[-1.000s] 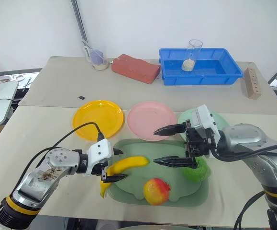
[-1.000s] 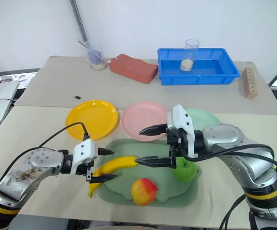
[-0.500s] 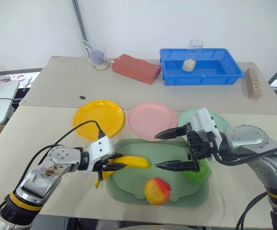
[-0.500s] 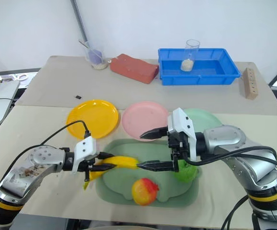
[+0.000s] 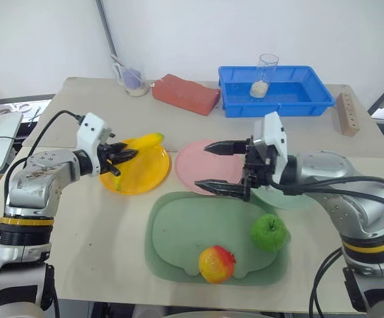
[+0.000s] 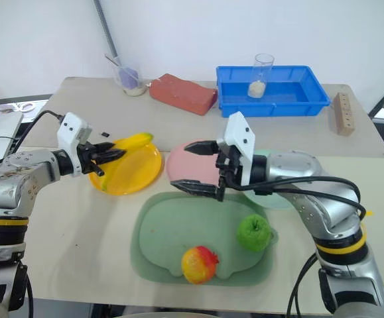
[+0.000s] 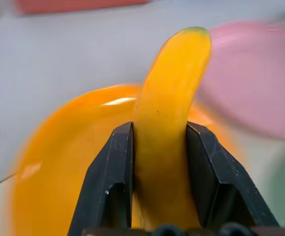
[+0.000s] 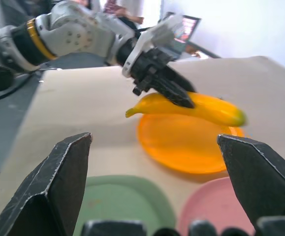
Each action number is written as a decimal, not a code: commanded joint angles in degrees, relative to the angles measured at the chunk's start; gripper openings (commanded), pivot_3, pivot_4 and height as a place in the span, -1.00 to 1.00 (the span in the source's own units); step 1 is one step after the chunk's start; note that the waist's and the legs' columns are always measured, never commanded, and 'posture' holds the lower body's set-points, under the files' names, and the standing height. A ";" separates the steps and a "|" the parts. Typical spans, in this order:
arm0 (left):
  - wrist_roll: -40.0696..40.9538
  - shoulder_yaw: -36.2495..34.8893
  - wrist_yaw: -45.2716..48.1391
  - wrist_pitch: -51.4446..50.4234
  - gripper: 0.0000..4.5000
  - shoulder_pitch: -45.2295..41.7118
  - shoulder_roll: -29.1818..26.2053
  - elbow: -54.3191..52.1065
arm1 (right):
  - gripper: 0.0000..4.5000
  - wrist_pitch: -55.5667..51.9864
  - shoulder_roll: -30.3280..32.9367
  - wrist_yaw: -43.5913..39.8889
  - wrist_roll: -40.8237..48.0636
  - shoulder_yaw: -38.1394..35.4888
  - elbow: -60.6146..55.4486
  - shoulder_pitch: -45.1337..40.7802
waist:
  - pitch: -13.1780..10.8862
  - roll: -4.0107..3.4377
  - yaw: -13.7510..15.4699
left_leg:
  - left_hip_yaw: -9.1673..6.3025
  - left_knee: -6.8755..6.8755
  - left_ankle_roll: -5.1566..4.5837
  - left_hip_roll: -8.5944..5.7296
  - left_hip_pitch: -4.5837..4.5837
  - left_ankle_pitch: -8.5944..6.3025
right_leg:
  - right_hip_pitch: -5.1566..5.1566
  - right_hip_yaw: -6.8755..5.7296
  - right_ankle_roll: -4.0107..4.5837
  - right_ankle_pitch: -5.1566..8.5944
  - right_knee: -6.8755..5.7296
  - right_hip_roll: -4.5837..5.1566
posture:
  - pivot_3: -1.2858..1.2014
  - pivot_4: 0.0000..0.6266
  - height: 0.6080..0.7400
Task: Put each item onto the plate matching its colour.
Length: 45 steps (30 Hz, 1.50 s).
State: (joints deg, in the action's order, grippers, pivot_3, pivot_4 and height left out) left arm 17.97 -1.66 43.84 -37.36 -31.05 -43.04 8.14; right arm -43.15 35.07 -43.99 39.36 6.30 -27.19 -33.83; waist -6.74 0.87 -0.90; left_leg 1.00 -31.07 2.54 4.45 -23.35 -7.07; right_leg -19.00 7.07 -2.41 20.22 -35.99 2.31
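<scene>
My left gripper (image 5: 121, 156) is shut on the long yellow banana (image 5: 145, 140) and holds it slanted over the bright yellow plate (image 5: 142, 177). In the left wrist view both black fingers (image 7: 110, 187) press the banana (image 7: 169, 123) from either side. The right gripper (image 5: 203, 165) hovers open and empty above the pale pink plate (image 5: 190, 159). My right arm covers most of the mint green plate (image 5: 292, 201). The green apple (image 5: 268, 232) and the red-and-yellow fruit (image 5: 217, 263) lie on the dull-green mat (image 5: 178, 228).
Along the back of the table stand a red brick (image 5: 185, 94), a blue tray (image 5: 281, 99) holding a clear glass (image 5: 263, 74), a cup (image 5: 130, 78) and a wooden block (image 5: 349, 114). A cable loops off my left arm.
My left gripper closed on the banana, lifted it off the mat and carried it back and left over the yellow plate. The open right gripper moved from over the mat to over the pink plate.
</scene>
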 commanded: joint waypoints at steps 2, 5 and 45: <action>-4.04 0.81 -0.74 6.35 -0.54 -2.80 0.74 6.01 | 1.00 -1.35 -1.12 1.65 -0.63 -0.17 -0.04 -2.75 | 0.00 0.00 0.31 | 0.01 0.01 0.00 0.01 -0.07 0.00 | -0.09 -0.01 0.02 -0.01 -0.03 0.00 | 0.03 -0.52 1.00; -3.57 -0.12 -0.25 8.21 0.08 -4.45 2.31 8.19 | 1.00 -1.36 -0.84 1.37 -1.23 0.08 -0.16 -2.57 | 0.00 0.01 0.80 | -0.01 -0.03 0.01 0.02 -0.14 0.01 | -0.11 -0.11 0.02 -0.01 -0.08 0.00 | 0.03 -0.52 1.00; -0.97 27.60 46.75 39.06 0.98 7.21 8.05 -20.16 | 1.00 -11.46 31.76 -15.55 24.14 -34.28 -22.92 33.92 | 0.00 -0.04 0.03 | 0.01 -0.54 -0.36 0.03 -0.05 -0.22 | 0.72 -0.17 -0.02 0.02 0.30 0.10 | 0.03 -0.52 1.00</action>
State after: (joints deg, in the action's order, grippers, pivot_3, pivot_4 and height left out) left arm 18.90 24.69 90.09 -1.26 -23.00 -35.52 -12.69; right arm -54.26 66.06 -60.37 61.41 -25.56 -48.45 0.32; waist -6.74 0.83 -0.87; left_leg 1.00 -31.83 1.91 4.48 -23.38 -7.45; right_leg -18.29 6.89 -2.46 20.26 -35.69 2.41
